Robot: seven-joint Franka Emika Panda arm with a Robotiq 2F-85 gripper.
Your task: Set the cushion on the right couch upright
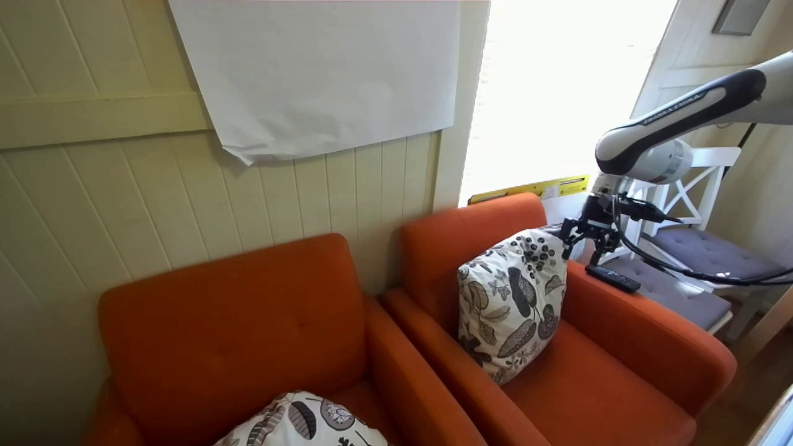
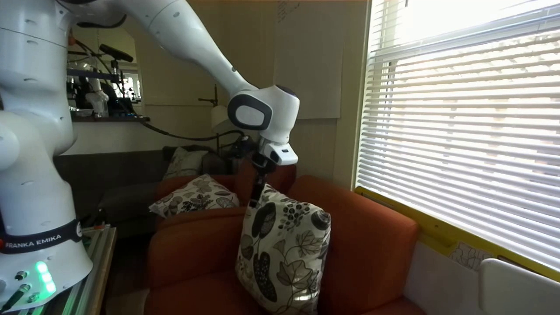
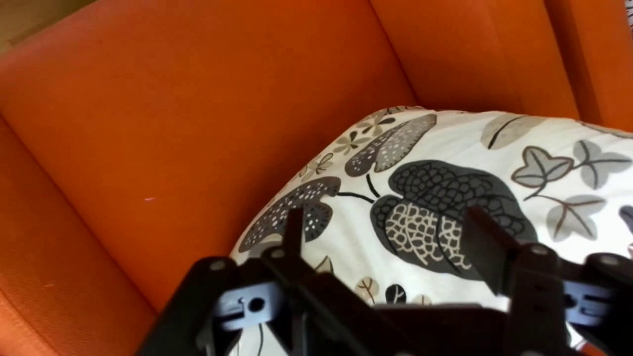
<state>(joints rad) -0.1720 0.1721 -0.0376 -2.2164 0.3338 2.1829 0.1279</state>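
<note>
One cushion beside end effector

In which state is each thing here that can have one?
Fingers: open, apart.
Leaf-print cushion: standing on the right orange armchair, somewhat tilted.
Matching cushion: partly hidden, lean unclear.
Remote control: lying on the armrest.
Window blinds: lowered, slats open.
Robot base lights: lit green.
Paper sheet: hanging, corner curled.

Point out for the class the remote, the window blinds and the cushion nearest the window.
Remote point(image 1: 613, 279), in an exterior view: its upper face.
Window blinds point(image 2: 459, 127), in an exterior view: the slats.
Cushion point(image 1: 514, 303), in an exterior view: middle of its leaf-print front.
</note>
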